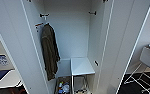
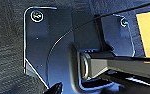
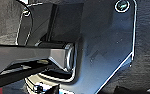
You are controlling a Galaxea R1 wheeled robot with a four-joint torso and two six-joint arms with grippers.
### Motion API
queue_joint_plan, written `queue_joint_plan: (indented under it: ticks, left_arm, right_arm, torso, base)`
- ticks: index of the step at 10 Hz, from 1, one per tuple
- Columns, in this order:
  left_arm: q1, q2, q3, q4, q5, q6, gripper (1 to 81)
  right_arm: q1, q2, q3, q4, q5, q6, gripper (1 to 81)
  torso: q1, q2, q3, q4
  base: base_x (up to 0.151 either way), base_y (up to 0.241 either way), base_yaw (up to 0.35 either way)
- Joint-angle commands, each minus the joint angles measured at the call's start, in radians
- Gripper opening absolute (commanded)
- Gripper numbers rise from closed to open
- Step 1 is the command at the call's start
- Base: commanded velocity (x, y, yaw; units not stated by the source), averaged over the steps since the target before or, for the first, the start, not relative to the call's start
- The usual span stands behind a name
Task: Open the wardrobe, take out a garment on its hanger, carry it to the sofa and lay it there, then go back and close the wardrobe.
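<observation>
Close ahead, tall narrow white wardrobe (image 1: 73, 37) standing open, slim full-height doors swung wide: left door (image 1: 13, 45) toward the left arm, right door (image 1: 126, 37) toward the right arm, long edges upright. Inside, plain olive-green jacket (image 1: 49, 52) hanging by the left wall, beside a low white shelf (image 1: 82, 66). Left gripper and right gripper: open or closed, impossible to tell.

We are seeing an olive-green jacket (image 1: 50, 51) hanging at the left, a white shelf (image 1: 81, 66) sitting low beside it, small items lying in a bin (image 1: 63, 87) below, and a white chair (image 1: 149, 60) standing at far right.
</observation>
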State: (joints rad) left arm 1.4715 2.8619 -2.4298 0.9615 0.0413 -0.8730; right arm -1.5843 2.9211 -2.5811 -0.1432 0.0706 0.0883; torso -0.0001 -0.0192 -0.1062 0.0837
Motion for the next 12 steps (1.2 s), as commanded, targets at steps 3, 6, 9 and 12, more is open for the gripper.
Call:
queue_joint_plan:
  ticks: [3, 6, 9, 12]
  left_arm:
    - [-0.043, -0.007, 0.008, -0.01, 0.038, -0.003, 81.1]
    - [-0.043, -0.007, 0.008, -0.01, 0.04, -0.003, 81.1]
    - [-0.043, -0.007, 0.008, -0.01, 0.04, -0.003, 81.1]
    - [-0.043, -0.005, 0.008, -0.01, 0.04, -0.003, 81.1]
  right_arm:
    - [0.031, -0.007, 0.001, -0.003, -0.057, 0.001, 81.1]
    - [0.032, -0.007, 0.001, -0.004, -0.057, 0.001, 81.1]
    - [0.031, -0.007, 0.001, -0.004, -0.057, 0.001, 81.1]
    - [0.031, -0.003, -0.004, -0.003, -0.057, 0.001, 81.1]
  torso:
    - [0.0, 0.0, 0.0, 0.0]
    - [0.0, 0.0, 0.0, 0.0]
    - [0.0, 0.0, 0.0, 0.0]
    - [0.0, 0.0, 0.0, 0.0]
  base:
    - [0.0, 0.0, 0.0]
    - [0.0, 0.024, 0.0]
    - [0.0, 0.021, 0.0]
    - [0.0, 0.0, 0.0]
